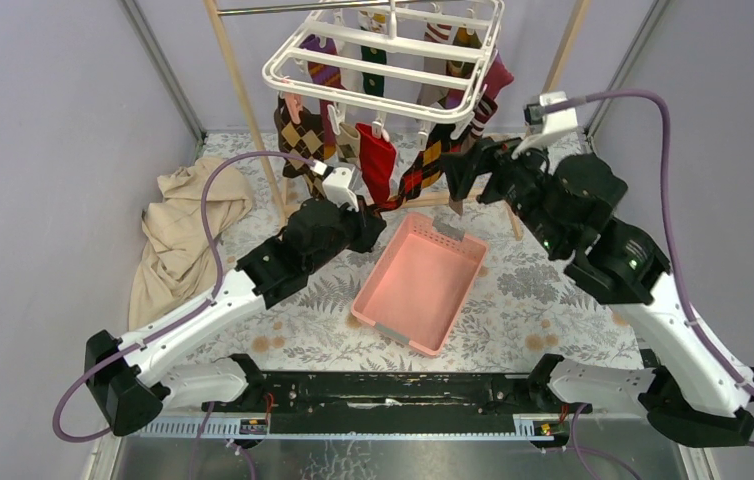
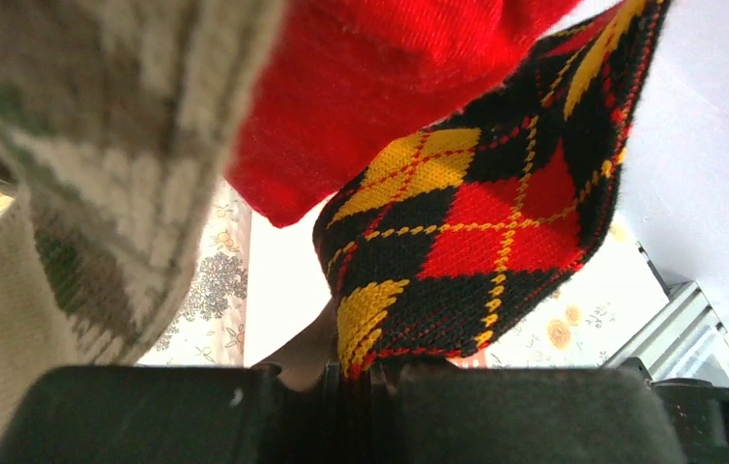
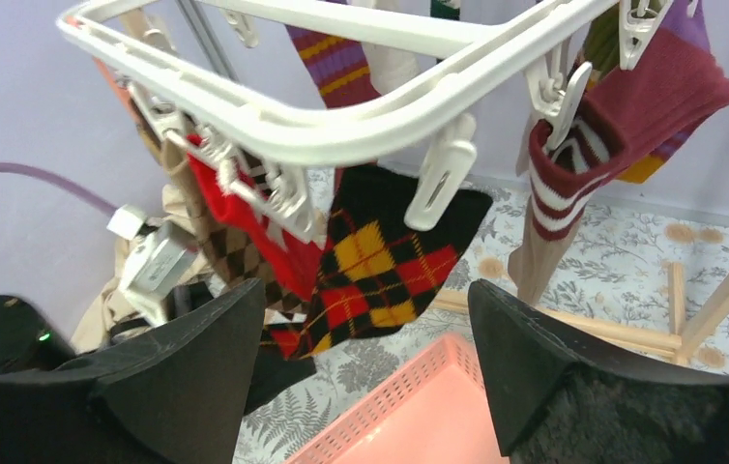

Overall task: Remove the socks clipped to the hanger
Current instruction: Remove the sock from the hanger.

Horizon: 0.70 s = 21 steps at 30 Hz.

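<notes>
**Argyle sock next off the rack**

My left end effector (image 2: 356, 372) was pinching the toe of a black, red and yellow argyle fabric sock (image 3: 380, 261). The sock hung from a white plastic clip (image 3: 438, 174) on the front rim of the white rectangular plastic hanger (image 3: 341, 126). My right end effector (image 3: 365, 300) stood spread just before it. I judged a steady, straight-down pull best, dropping the sock toward the pink plastic basket (image 1: 418, 280) on the tabletop (image 1: 313, 330). I counted one hanger, one basket and roughly ten socks; overlap barred an exact tally.
</notes>
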{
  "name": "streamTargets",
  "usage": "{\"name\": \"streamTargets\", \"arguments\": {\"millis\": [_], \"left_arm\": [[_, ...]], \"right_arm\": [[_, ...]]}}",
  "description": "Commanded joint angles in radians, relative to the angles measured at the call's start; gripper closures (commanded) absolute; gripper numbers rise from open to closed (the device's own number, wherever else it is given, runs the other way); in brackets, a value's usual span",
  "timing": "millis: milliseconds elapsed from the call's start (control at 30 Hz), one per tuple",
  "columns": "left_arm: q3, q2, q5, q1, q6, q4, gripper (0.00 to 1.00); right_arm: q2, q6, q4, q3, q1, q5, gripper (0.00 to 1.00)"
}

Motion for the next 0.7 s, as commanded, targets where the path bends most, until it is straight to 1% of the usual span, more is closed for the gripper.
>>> {"name": "streamTargets", "arguments": {"millis": [0,67,100,200,300,400,467,567,667], "left_arm": [[-0.019,-0.042,0.053,0.024,-0.032,-0.018,0.88],[-0.026,-0.048,0.074,0.032,-0.036,-0.029,0.88],[-0.033,-0.054,0.107,0.042,-0.042,-0.037,0.88],[-0.036,-0.059,0.156,0.063,-0.049,-0.051,0.88],[-0.050,-0.065,0.257,0.091,-0.061,-0.044,0.87],[-0.081,-0.069,0.350,0.125,-0.082,-0.018,0.87],[-0.105,-0.073,0.429,0.152,-0.105,0.016,0.87],[-0.139,-0.071,0.554,0.204,-0.146,0.080,0.87],[-0.160,-0.060,0.689,0.242,-0.194,0.151,0.87]], "right_arm": [[0.052,0.003,0.030,0.048,-0.141,-0.116,0.16],[0.054,0.040,0.042,0.045,-0.262,-0.234,0.16],[0.063,0.087,0.063,0.039,-0.388,-0.382,0.17],[0.076,0.142,0.113,0.012,-0.515,-0.587,0.18],[0.078,0.201,0.197,-0.043,-0.612,-0.789,0.22],[0.077,0.265,0.279,-0.095,-0.686,-0.972,0.25],[0.069,0.289,0.318,-0.128,-0.715,-1.063,0.25],[0.045,0.296,0.353,-0.161,-0.730,-1.151,0.26],[0.025,0.296,0.387,-0.191,-0.732,-1.181,0.28]]}}
